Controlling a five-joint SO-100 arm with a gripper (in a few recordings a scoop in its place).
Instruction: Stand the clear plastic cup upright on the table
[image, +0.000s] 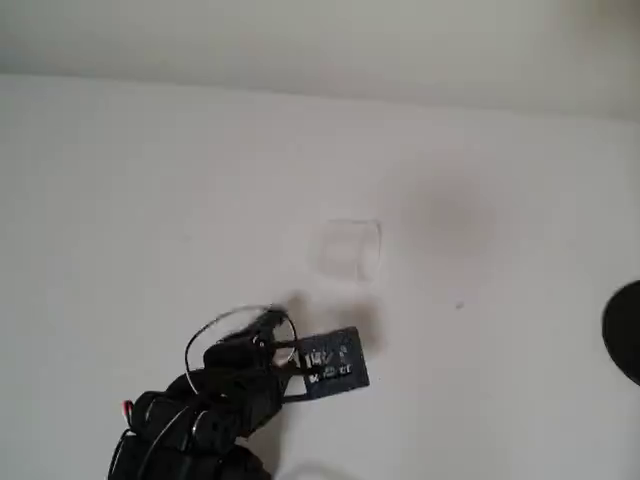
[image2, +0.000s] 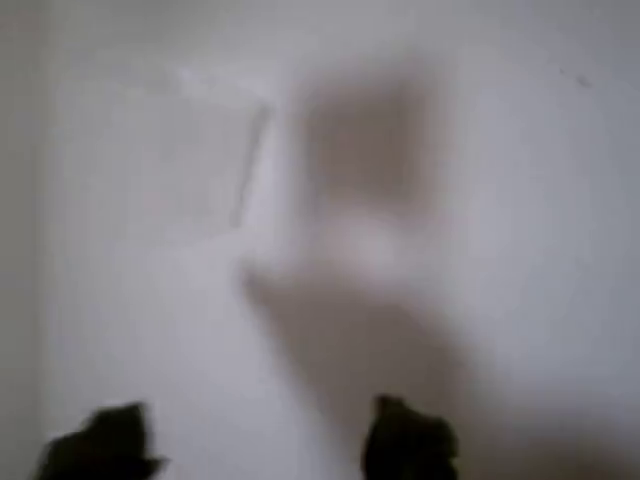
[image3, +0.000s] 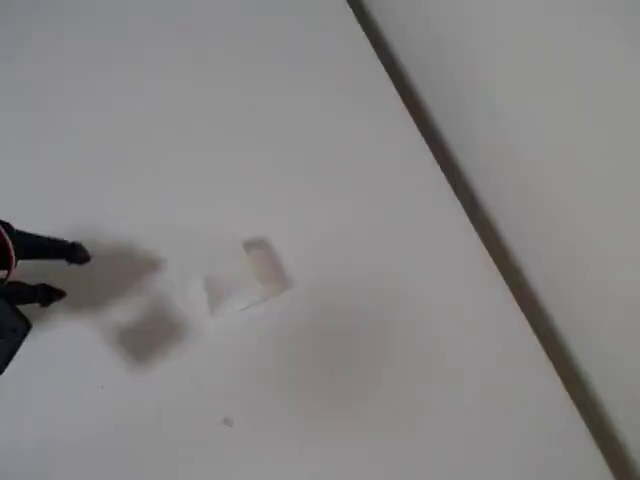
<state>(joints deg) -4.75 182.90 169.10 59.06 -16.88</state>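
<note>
Broadly, white counter (image: 140, 180) carries everything, bare around the work. Black arm enters at lower left of the overhead view; gripper (image3: 58, 274) sits at the left edge of the fixed view, fingers parted with nothing between them, moderately wide. Clear plastic cup (image: 348, 248) lies on its side out on the counter, apart from the gripper, up and to the right of it in the overhead view. Fixed view: cup (image3: 248, 276) lies right of the fingertips, long axis slanting up-right. Judgement: reach forward first; which end carries the rim, cannot tell.
</note>
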